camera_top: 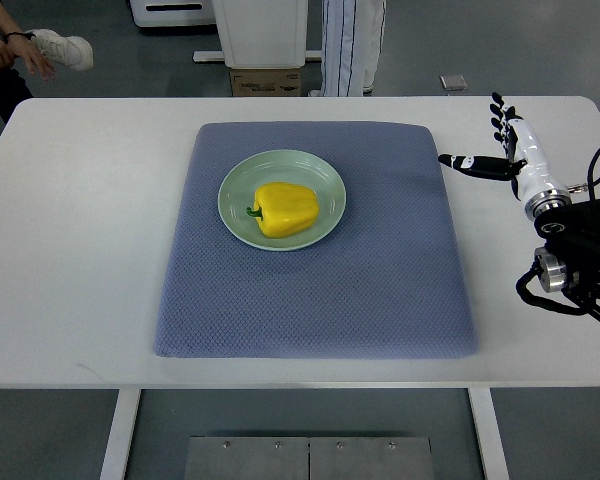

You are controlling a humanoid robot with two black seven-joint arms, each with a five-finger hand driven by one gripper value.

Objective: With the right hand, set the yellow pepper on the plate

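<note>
At the top left corner you see only part of a seated person (pixel 10 55), a hand and a white shoe, cut off by the frame edge; farther along the top edge, striped trouser legs (pixel 352 45) stand behind the white table (pixel 80 250), their upper part out of view. On the blue-grey mat (pixel 320 300) sits the pale green plate (pixel 282 199), and the yellow pepper (pixel 286 209) lies on its side in it, green stem pointing left. Nothing stands between the pepper and your right hand (pixel 505 145), which hovers well apart over the table's right edge, fingers (pixel 500 118) spread and empty, thumb pointing towards the mat. Its forearm is cut off at the right border.
</note>
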